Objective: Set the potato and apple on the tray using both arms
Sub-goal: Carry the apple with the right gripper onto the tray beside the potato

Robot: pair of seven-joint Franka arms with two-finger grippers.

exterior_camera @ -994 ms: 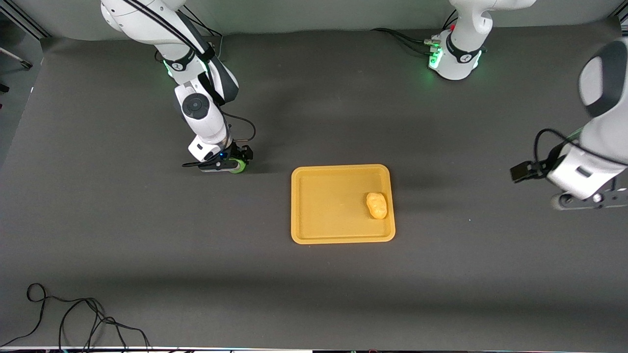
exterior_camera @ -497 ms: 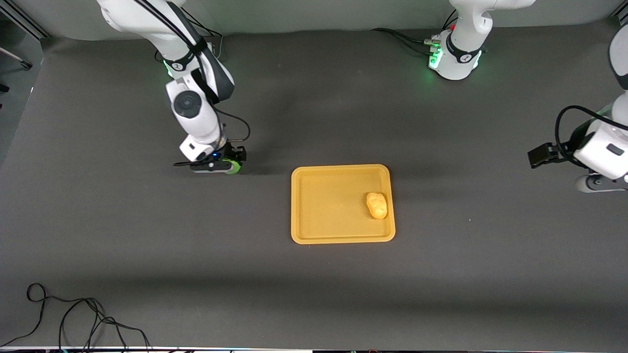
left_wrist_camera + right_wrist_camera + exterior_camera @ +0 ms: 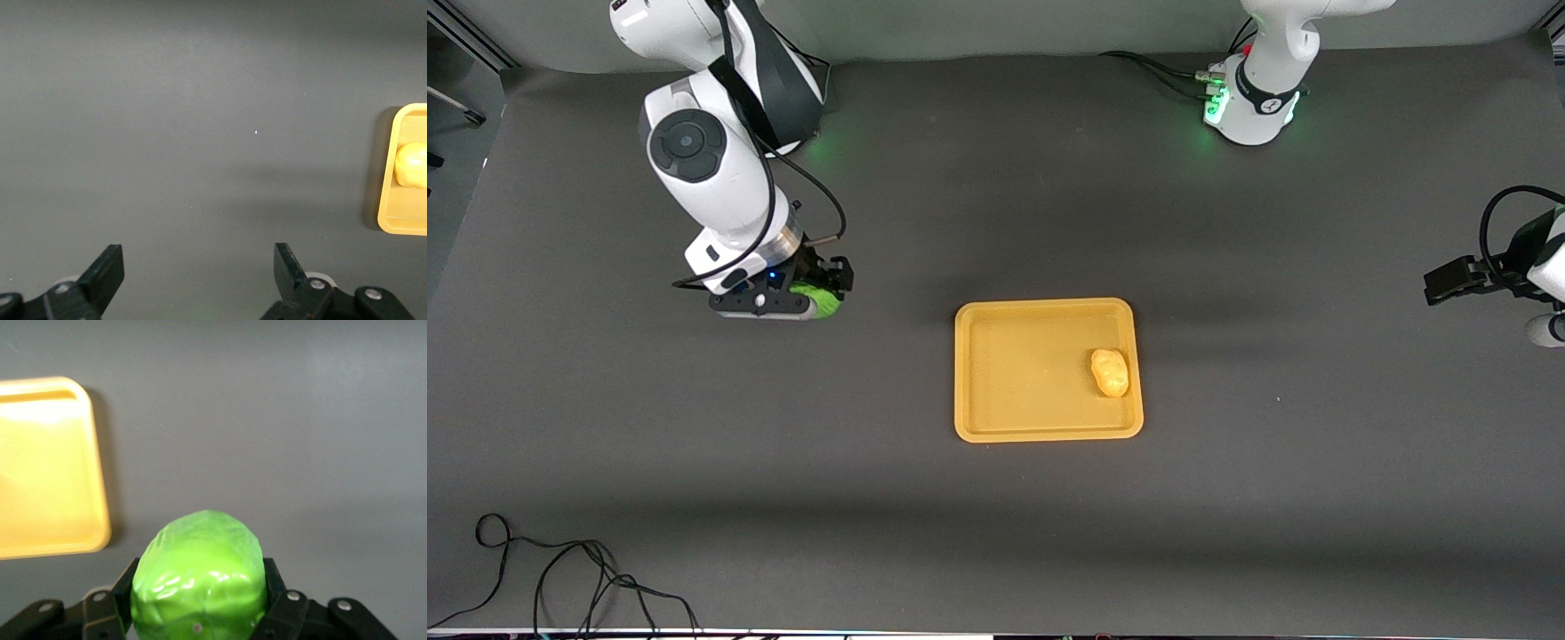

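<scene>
Right claw (image 3: 805,300) clenched around the apple (image 3: 199,577) above the counter (image 3: 694,427); left claw (image 3: 199,273) spread wide, grasping nothing

White jointed arms (image 3: 711,178), dark grey joint caps, black cables, green-lit bases (image 3: 1249,102).

one tray (image 3: 1048,429), one potato (image 3: 1110,372), one apple (image 3: 200,577), two arms (image 3: 711,187)
</scene>
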